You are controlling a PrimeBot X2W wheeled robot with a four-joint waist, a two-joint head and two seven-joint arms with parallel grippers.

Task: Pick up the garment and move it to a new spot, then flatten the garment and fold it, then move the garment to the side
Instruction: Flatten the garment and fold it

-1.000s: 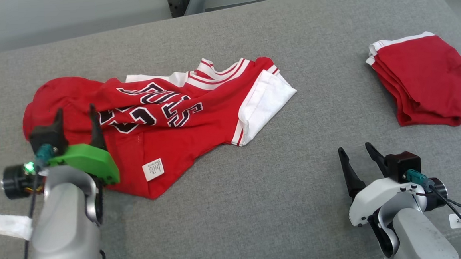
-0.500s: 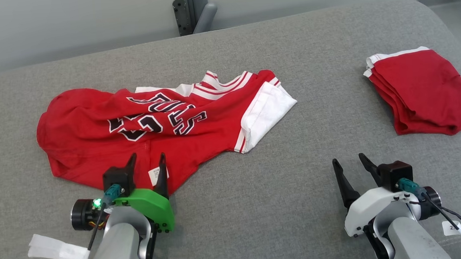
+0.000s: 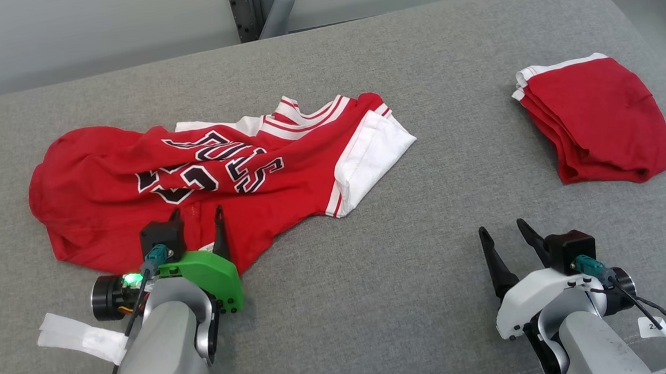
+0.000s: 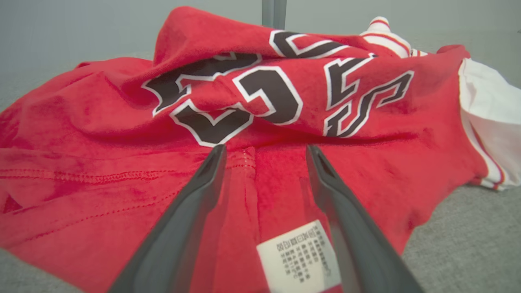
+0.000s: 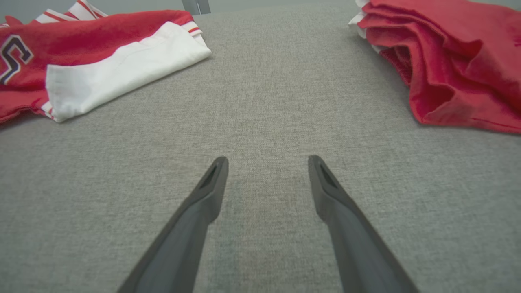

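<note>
Left gripper (image 3: 197, 214) shifted along crumpled red-and-white jersey (image 3: 106, 166), on grey fabric surface (image 3: 373, 277), to near hem by white care label (image 4: 299, 260); fingers wide, straddling hem, nothing pinched. Right gripper (image 3: 502, 227) wide, idle. Pickup grasp looks next.

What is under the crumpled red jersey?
The grey cushion runs out from under the jersey on every side. Anything else beneath is hidden by its bunched cloth.
</note>
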